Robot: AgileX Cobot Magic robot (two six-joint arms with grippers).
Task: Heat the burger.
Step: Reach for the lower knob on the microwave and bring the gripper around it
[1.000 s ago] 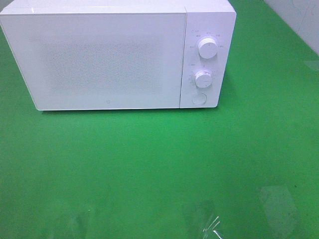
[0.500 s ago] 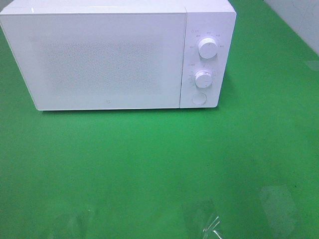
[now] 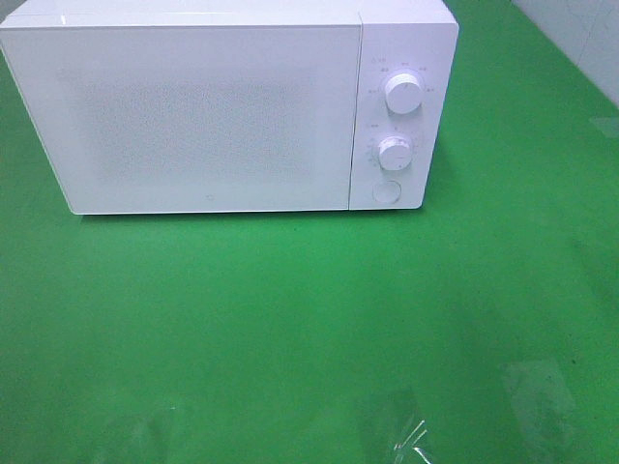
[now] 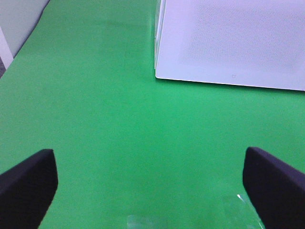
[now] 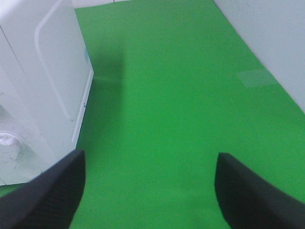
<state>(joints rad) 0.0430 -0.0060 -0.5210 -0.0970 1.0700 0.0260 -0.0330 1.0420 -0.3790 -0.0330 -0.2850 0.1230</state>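
Observation:
The burger is out of view in every frame. A white microwave (image 3: 213, 111) stands at the back of the green table with its door shut; it also shows in the left wrist view (image 4: 228, 43) and the right wrist view (image 5: 38, 86). Its two knobs (image 3: 403, 93) and round button sit on the right panel. My left gripper (image 4: 152, 186) is open and empty over bare green surface in front of the microwave's left corner. My right gripper (image 5: 150, 191) is open and empty to the right of the microwave. Neither gripper shows in the high view.
The green table (image 3: 290, 319) spreads in front of the microwave. Patches of clear tape (image 3: 406, 430) lie near its front edge. A white wall (image 5: 267, 43) runs along the right side, and a pale wall (image 4: 19, 19) along the left.

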